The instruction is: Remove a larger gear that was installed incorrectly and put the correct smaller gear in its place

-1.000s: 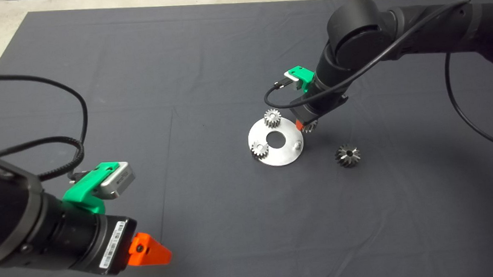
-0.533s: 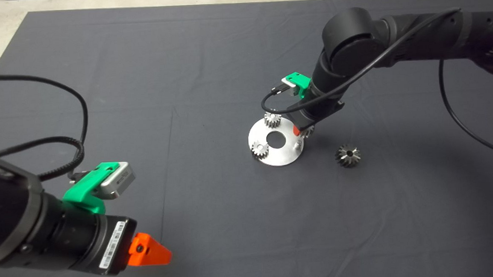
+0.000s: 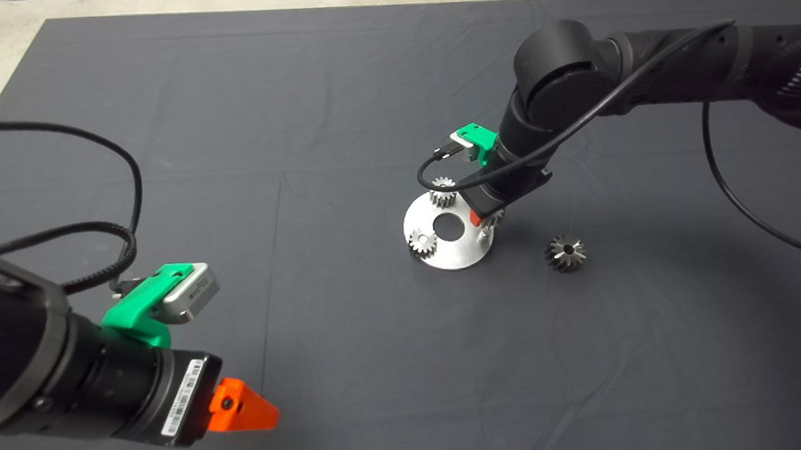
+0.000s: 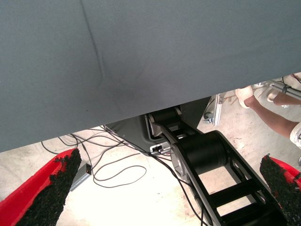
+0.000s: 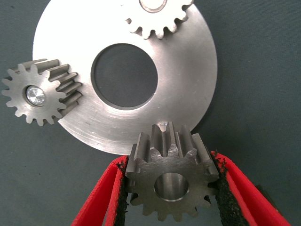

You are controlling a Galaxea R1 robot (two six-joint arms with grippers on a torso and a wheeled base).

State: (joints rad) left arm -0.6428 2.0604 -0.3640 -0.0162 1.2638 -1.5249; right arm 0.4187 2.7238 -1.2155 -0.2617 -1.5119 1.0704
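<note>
Head view | right pincer (image 3: 482, 221) clamping smaller gear (image 5: 171, 183), shifted over plate (image 3: 461, 254) | left pincer (image 4: 164, 193) wide, parked

Robotics lab, dark mat (image 3: 294, 85) on table, concrete floor (image 4: 141, 197), loose cables (image 4: 113, 172)

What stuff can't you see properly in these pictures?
- The free peg on the round plate: in the right wrist view the smaller gear hides all but its tip.
- The smaller gear in the head view: mostly behind the right gripper.
- One silver gear: cut off by the right wrist picture's edge.
- The person: left wrist view shows only legs, past the mat's edge.
</note>
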